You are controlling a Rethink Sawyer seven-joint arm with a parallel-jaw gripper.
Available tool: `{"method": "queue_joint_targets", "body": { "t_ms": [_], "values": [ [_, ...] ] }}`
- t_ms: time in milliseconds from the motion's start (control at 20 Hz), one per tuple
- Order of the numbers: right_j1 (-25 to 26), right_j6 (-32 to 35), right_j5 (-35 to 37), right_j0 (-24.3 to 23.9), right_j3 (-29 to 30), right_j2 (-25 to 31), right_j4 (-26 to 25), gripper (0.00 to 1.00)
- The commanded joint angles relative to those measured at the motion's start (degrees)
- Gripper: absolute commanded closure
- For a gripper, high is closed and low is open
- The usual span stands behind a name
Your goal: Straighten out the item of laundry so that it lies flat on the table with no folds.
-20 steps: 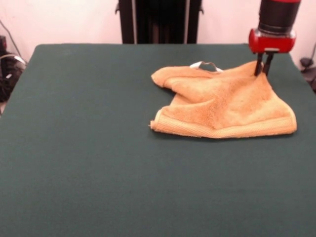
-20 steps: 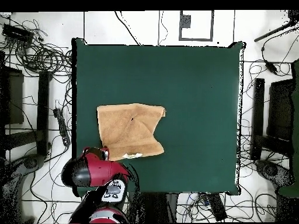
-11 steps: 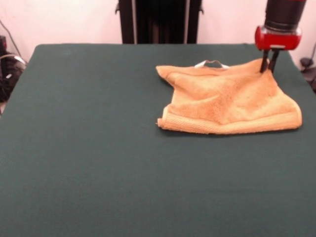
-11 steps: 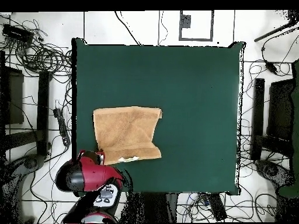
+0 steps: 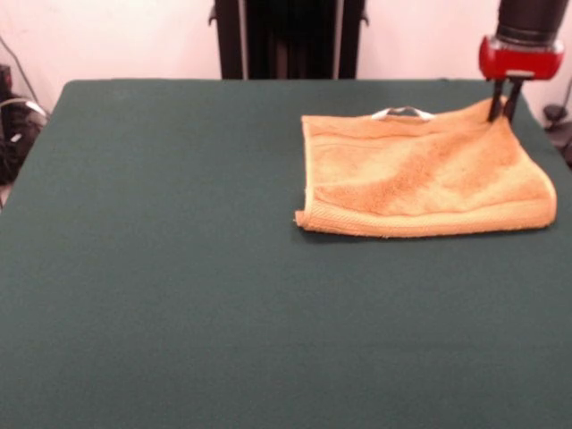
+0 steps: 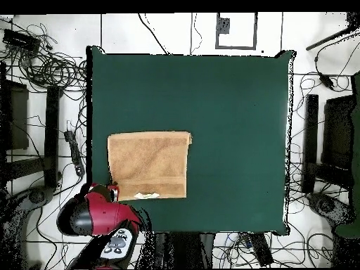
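The item of laundry, an orange-tan towel (image 5: 420, 174) (image 6: 148, 165), lies nearly squared out at the right far part of the green table (image 5: 179, 268) (image 6: 232, 126). A woven band runs along its near edge, and a white tag (image 5: 404, 113) peeks out at its far edge. Slight creases cross its middle. My gripper (image 5: 503, 114) is shut on the towel's far right corner, holding it a little raised. In the overhead view the red arm (image 6: 95, 214) covers that corner, close to the table's left edge.
The towel's right side lies close to the table's right edge in the front view. Cables and equipment stands (image 6: 42, 70) ring the table on the floor. A dark pedestal column (image 5: 286, 36) rises behind the far edge.
My gripper has dragged the held corner rightward and farther back. The towel's folded left flap has opened out, leaving a near-rectangular shape shifted toward the table's edge.
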Motion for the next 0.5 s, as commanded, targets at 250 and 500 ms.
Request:
{"method": "queue_joint_targets", "body": {
  "t_ms": [250, 500],
  "values": [
    [-0.5, 18.4, -0.2, 1.1, 4.1, 4.6, 4.7, 1.0],
    [-0.8, 19.6, -0.8, 0.9, 4.8, 5.1, 4.6, 1.0]
  ]
}}
